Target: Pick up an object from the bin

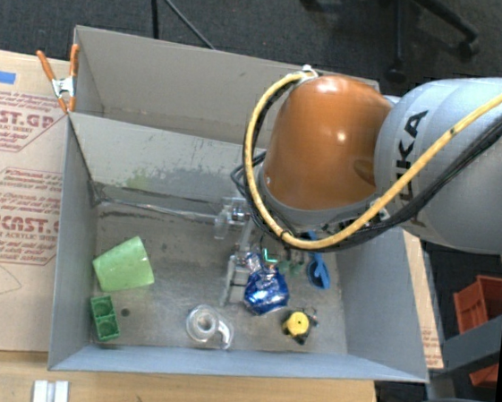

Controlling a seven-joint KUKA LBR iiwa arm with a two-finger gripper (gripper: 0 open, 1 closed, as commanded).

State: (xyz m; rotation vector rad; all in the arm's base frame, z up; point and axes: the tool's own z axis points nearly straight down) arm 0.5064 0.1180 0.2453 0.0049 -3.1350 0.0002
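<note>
Bin: grey metal, sloping walls, flat floor. It is holding at least seven loose things, spread out and not heaped.

The arm is reaching in from the right edge, and its orange cover is hanging over the back-right part of the floor. The gripper is standing low over the floor, a little right of centre. Whether it is wide or narrow I cannot tell (the view is too cluttered at its tip).

Contents, from the gripper outward:
- A blue crumpled packet is lying just beside the gripper's tip, on the side toward the front edge and slightly to the right. Touching or just apart: cannot tell. Nothing is showing as gripped.
- Something green is lying between the gripper and the blue clip.
- A small blue clip is lying near the right edge, partly under the cables.
- A small yellow toy with a dark part is sitting near the front-right corner, apart from the packet.
- A clear ring is resting by the front edge, near its middle.
- A pale green cup is lying on its side near the left edge.
- A dark green block is sitting in the front-left corner, just beside the cup.
</note>
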